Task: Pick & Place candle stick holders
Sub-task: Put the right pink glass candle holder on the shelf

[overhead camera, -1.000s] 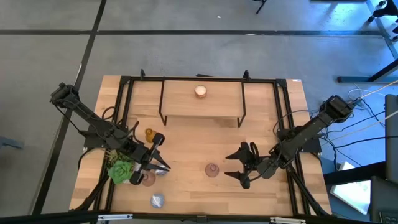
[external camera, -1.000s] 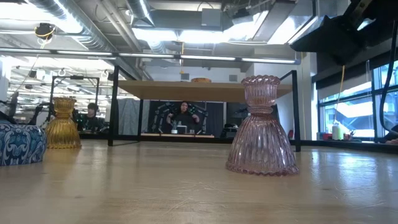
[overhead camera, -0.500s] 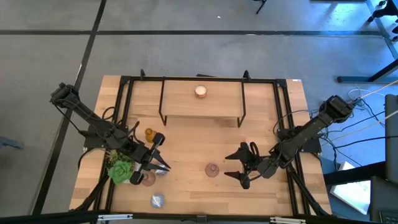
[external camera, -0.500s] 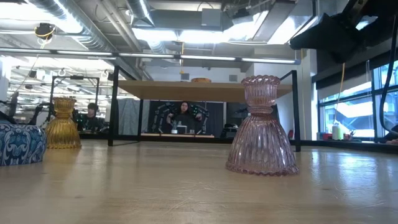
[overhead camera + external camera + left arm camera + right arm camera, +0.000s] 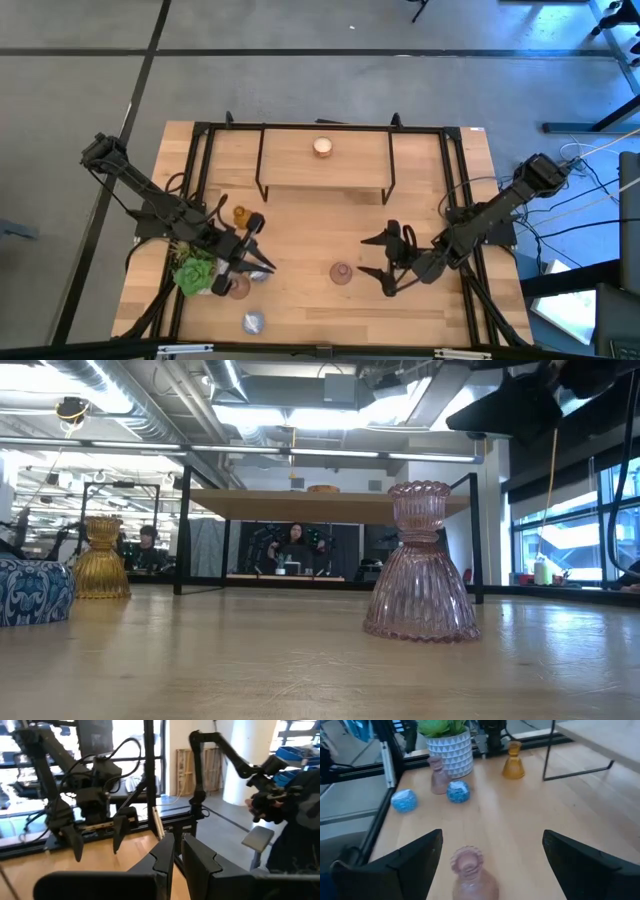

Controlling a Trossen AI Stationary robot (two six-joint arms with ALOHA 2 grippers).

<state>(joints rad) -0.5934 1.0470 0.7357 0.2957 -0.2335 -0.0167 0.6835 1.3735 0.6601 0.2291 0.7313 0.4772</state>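
Candle stick holders — nearest pink one point(image 5: 468, 872) stood upright mid-table, just ahead of our wide-open right gripper point(image 5: 384, 263). We judged a finger could clip its flared rim and topple it. Left gripper point(image 5: 258, 263): shut, empty, beside the succulent point(image 5: 195, 272). Pale wood table point(image 5: 300, 315); open workshop beyond.

No text, label, brand, number or sign can be read in any of the views.
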